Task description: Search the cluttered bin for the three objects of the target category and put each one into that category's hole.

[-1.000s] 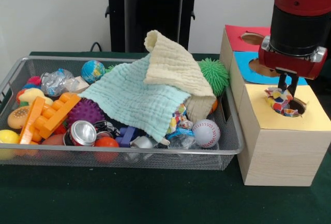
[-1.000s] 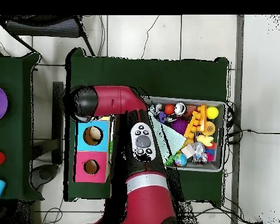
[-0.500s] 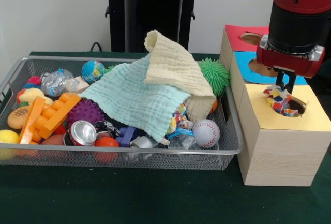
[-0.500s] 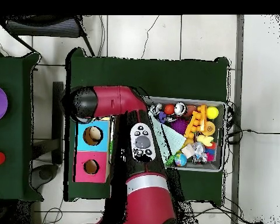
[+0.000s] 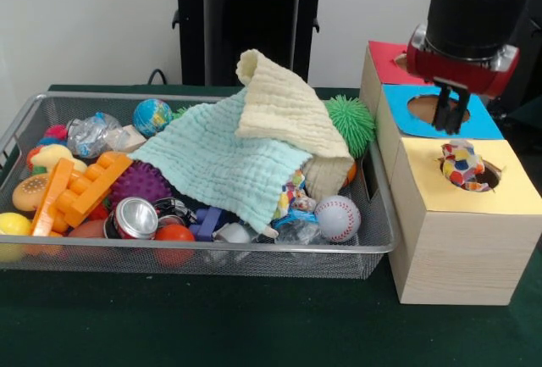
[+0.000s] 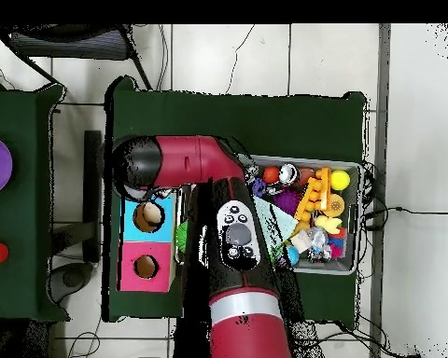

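Note:
A polka-dot fabric piece (image 5: 461, 165) sits bunched in the round hole (image 5: 489, 174) of the yellow-topped box (image 5: 508, 193), part of it sticking out above the rim. My gripper (image 5: 450, 118) hangs empty above and behind it, over the blue-topped box, its fingers closed. The wire mesh bin (image 5: 254, 250) stands left of the boxes. A bit of dotted fabric (image 5: 293, 191) peeks out under the mint cloth's right edge. In the overhead view the arm (image 6: 232, 233) covers the yellow box and part of the bin (image 6: 357, 219).
A mint waffle cloth (image 5: 220, 164) and a cream waffle cloth (image 5: 284, 108) lie over the bin's middle. Around them lie a baseball (image 5: 337, 218), a can (image 5: 134, 217), an orange toy (image 5: 80, 189) and a green spiky ball (image 5: 351, 121). Blue-topped (image 5: 495, 127) and red-topped (image 5: 385, 58) boxes stand behind the yellow one.
The gripper has let go of the polka-dot piece, risen and drawn back over the blue-topped box. The piece stays in the yellow box's hole.

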`<state>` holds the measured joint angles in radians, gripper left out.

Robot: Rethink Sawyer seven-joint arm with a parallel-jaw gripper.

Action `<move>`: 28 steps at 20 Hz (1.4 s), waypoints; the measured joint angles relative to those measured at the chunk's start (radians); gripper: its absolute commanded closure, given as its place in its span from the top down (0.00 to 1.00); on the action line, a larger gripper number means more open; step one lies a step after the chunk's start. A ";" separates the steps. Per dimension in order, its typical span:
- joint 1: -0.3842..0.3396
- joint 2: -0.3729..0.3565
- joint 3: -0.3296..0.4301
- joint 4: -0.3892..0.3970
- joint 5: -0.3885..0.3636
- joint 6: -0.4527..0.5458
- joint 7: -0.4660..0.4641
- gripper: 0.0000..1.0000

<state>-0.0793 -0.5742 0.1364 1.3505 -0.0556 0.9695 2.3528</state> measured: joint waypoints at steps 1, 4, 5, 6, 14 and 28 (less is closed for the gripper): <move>-0.002 -0.007 0.000 0.002 0.000 0.014 0.000 0.00; -0.013 -0.035 0.002 0.006 0.000 0.067 0.000 0.00; -0.018 -0.047 0.004 0.005 0.000 0.093 0.000 0.00; -0.022 -0.055 0.006 0.005 0.000 0.111 0.000 0.00; -0.053 -0.091 0.040 -0.005 0.000 0.173 0.000 0.00; -0.042 -0.006 0.055 -0.074 -0.030 -0.013 0.000 0.00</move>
<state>-0.1215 -0.5800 0.1909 1.2766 -0.0860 0.9562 2.3528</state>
